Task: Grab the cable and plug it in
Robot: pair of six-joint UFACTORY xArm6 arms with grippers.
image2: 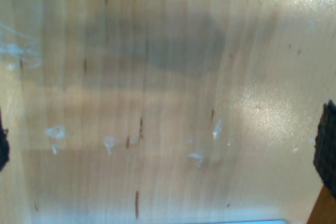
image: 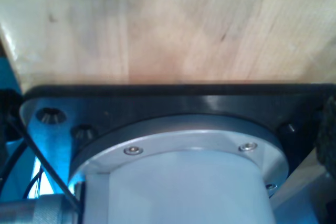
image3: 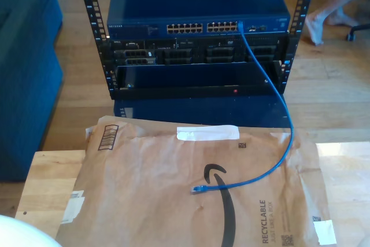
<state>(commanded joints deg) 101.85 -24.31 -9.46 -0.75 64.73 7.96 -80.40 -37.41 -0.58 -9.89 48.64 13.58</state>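
The cable already has one end seated in a port at the right end of the switch, upper centre of the exterior view. From there it hangs down the rack front, loops along the right of the frame and comes back to lie on the paper mailer. Its free plug rests just below frame centre, flat and with bare paper all round it, which I judge leaves room to close on it from above. The mailer covers most of the table, wood showing at the lower left of that view.

My first wrist view looks along bare wood onto an arm base on its black plate. My second wrist view looks down on bare, scuffed wood, with a dark tool pad at the frame edge. Neither tool carries the cable, and the jaws of both are spread.

A person's legs show at the upper right of the exterior view.
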